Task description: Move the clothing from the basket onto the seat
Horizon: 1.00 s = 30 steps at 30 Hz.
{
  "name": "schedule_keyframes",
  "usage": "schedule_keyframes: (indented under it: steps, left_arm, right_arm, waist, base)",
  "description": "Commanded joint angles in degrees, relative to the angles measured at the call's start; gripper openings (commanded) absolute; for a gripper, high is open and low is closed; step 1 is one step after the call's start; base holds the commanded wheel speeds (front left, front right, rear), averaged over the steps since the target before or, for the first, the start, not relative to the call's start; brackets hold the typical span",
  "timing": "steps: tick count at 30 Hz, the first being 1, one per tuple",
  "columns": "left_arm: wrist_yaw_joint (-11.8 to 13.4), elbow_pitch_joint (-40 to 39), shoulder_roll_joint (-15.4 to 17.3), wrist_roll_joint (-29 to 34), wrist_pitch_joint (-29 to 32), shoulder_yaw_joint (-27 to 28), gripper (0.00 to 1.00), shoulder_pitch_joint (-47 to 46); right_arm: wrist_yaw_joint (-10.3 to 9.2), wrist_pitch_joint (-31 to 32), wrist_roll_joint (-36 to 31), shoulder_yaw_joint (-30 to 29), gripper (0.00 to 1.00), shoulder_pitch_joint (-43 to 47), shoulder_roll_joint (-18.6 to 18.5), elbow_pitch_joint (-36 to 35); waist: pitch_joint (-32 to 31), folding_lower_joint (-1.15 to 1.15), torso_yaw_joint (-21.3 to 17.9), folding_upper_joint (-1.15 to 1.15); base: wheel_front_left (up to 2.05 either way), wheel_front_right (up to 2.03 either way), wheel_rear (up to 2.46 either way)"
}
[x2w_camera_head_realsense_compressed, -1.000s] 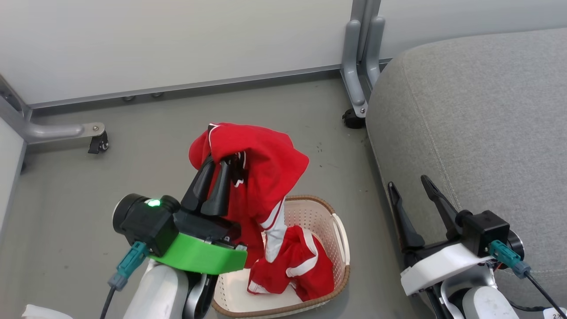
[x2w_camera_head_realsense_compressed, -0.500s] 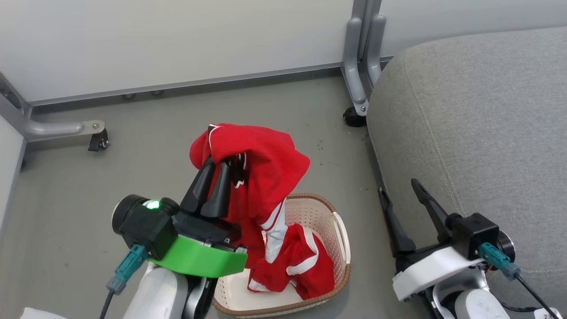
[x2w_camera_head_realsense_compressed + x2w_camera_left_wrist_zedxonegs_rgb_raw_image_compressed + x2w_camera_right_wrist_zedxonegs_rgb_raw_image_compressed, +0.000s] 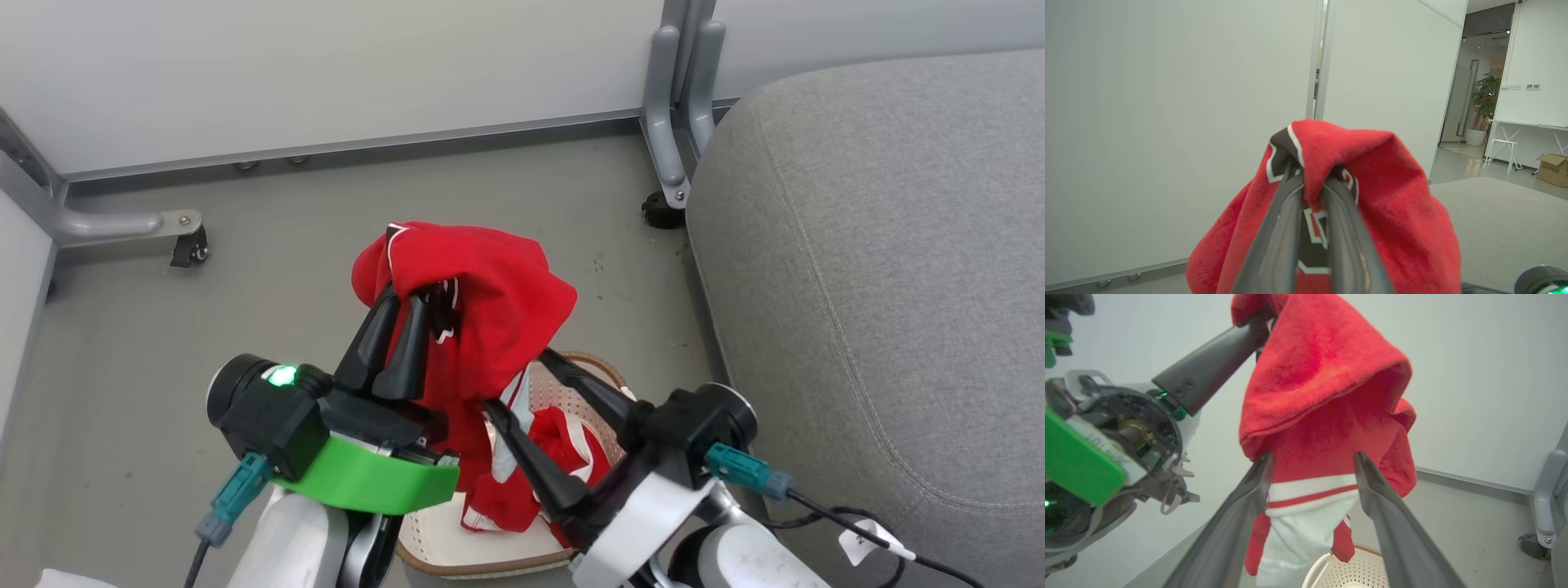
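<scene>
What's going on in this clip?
The left gripper is shut on a red garment and holds it up above the basket, which stands on the floor. The right gripper is open. Its jaws are spread and appear to straddle the garment's hanging lower part without closing on it. A second red garment lies in the basket. Neither garment is on the grey seat yet.

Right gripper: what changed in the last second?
Right gripper swung left from beside the seat to the lifted garment above the basket; jaws open at its hanging part, not closed on it. Unchanged: left gripper shut on that garment, second garment in basket.
</scene>
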Motion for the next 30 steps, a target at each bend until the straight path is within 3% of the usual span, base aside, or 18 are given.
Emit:
schedule_keyframes:
  steps: [1, 9, 17, 19, 20, 30]
  left_arm:
    - [0.3, -0.3, 0.4, 0.1, 0.0, -0.1, 0.00, -0.7]
    - [0.3, -0.2, 0.5, 0.6, 0.0, -0.9, 0.00, -1.2]
    - [0.3, -0.4, 0.2, 0.4, 0.0, -1.8, 0.00, -1.4]
    - [0.2, -0.4, 0.2, 0.3, 0.0, -2.0, 0.00, -1.4]
    - [0.2, -0.4, 0.2, 0.3, 0.0, -2.0, 0.00, -1.4]
    - [0.4, -0.7, 0.2, 0.2, -0.1, -2.2, 0.00, -0.9]
  right_arm:
    - [0.00, 0.2, 1.0, 1.6, 1.00, -1.5, -0.3, 0.5]
    - [0.00, -0.9, 2.7, 8.3, 1.00, -8.8, -0.3, 6.1]
    - [0.00, -3.1, 1.0, 9.2, 1.00, -13.1, 0.7, 12.4]
    - [0.00, -3.5, 1.0, 9.0, 0.17, -13.6, 0.8, 13.7]
    - [0.00, -3.7, 1.2, 8.9, 0.00, -13.8, 0.8, 14.1]
    - [0.00, -5.0, 3.1, 9.3, 0.00, -14.4, 1.0, 15.6]
  waist:
    - [0.1, 0.00, 0.1, 0.00]
    - [0.5, 0.00, 0.5, 0.00]
    - [0.6, 0.00, 0.7, 0.00]
    - [0.6, 0.00, 0.8, 0.00]
    - [0.6, 0.00, 0.8, 0.00]
    - [0.3, 0.00, 0.8, 0.00]
  base:
    - [0.00, 0.00, 0.00]
    - [0.00, 0.00, 0.00]
    - [0.00, 0.00, 0.00]
    - [0.00, 0.00, 0.00]
    - [0.00, 0.00, 0.00]
    - [0.00, 0.00, 0.00]
